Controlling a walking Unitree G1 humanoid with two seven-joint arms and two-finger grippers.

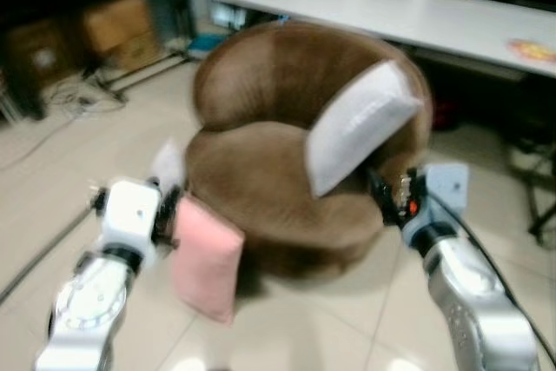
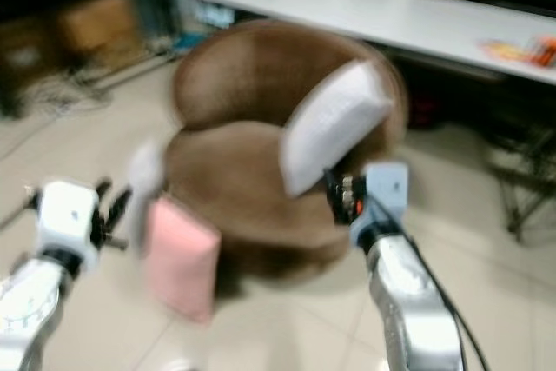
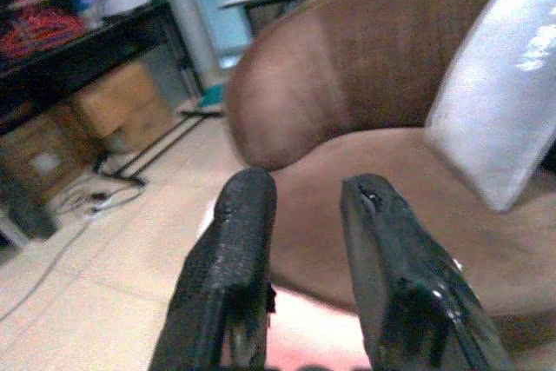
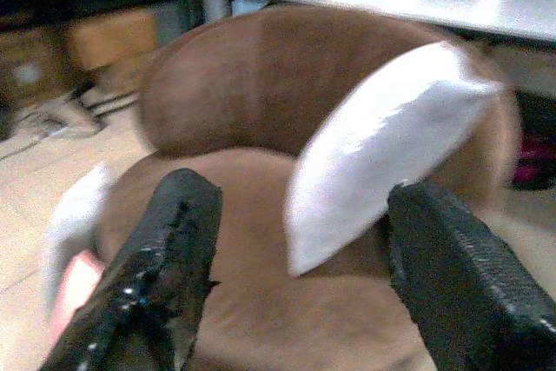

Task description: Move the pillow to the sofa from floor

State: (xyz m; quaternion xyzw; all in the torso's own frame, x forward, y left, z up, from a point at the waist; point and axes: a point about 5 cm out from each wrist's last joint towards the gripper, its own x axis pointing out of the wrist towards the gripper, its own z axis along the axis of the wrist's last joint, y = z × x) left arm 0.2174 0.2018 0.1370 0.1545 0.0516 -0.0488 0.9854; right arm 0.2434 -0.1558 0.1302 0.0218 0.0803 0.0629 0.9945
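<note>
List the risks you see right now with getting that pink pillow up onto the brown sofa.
1. The pink pillow leans against the sofa front, not flat on the floor. A nudge from the left gripper, whose fingers are open, might tip it over before a grasp.
2. A white pillow already stands on the seat by the right gripper; placing the pink one could knock it.
3. The head views are blurred, so aim may be off.

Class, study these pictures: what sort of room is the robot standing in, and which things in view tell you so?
Most likely a lab or office workspace. A round brown sofa chair with a white pillow on it stands on a tiled floor, a pink pillow leans against its base, and a long white table stands behind.
</note>
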